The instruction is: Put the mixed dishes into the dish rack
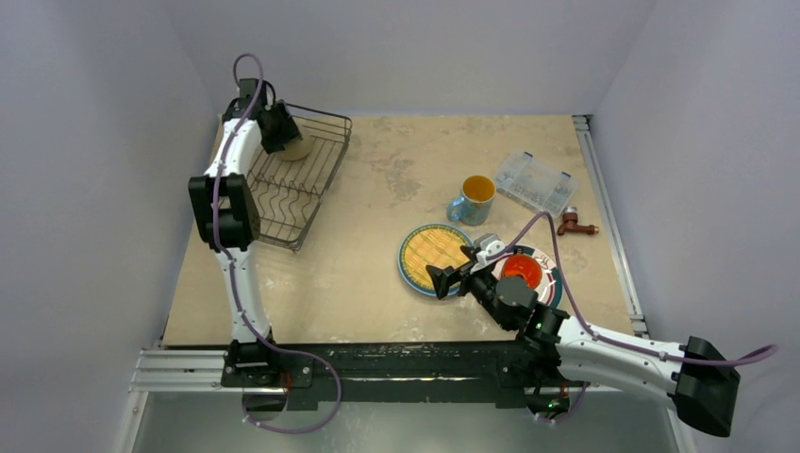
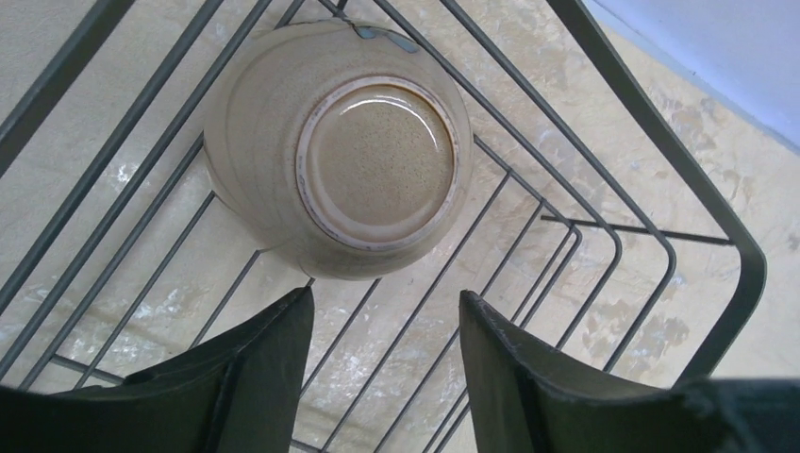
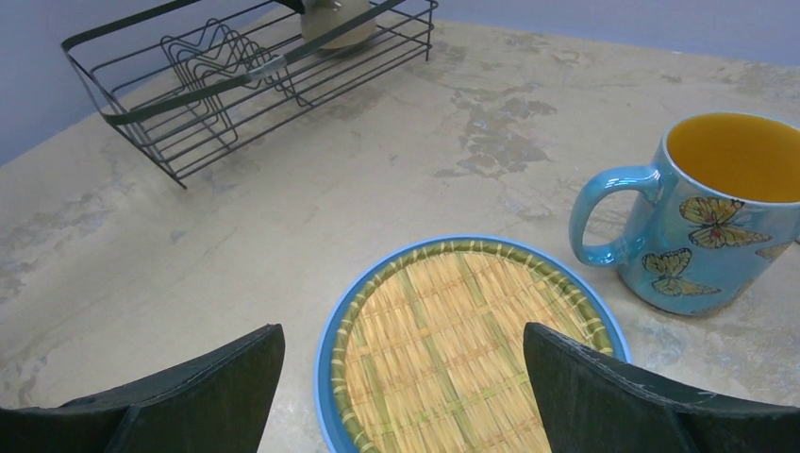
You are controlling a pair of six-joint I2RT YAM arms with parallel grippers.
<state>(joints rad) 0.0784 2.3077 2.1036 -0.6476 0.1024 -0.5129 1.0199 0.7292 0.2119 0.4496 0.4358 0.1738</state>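
The black wire dish rack [image 1: 311, 179] stands at the far left. A cream cup [image 1: 299, 148] lies upside down in its far end. My left gripper [image 1: 286, 137] hovers just above the cup, open and empty. In the left wrist view the cup's base [image 2: 377, 160] faces me beyond the gripper [image 2: 387, 311]. My right gripper [image 1: 454, 266] is open and empty, well above the yellow woven plate [image 1: 429, 250], which shows a blue rim [image 3: 325, 330]. The blue mug [image 1: 472, 199] stands behind it. An orange cup [image 1: 521, 271] sits on a teal-rimmed plate [image 1: 554, 286].
A clear plastic compartment box [image 1: 535, 181] lies at the far right. A small red-brown object [image 1: 575, 225] is next to it. In the right wrist view the rack [image 3: 236, 85] is far ahead on the left and the mug [image 3: 708, 217] close on the right.
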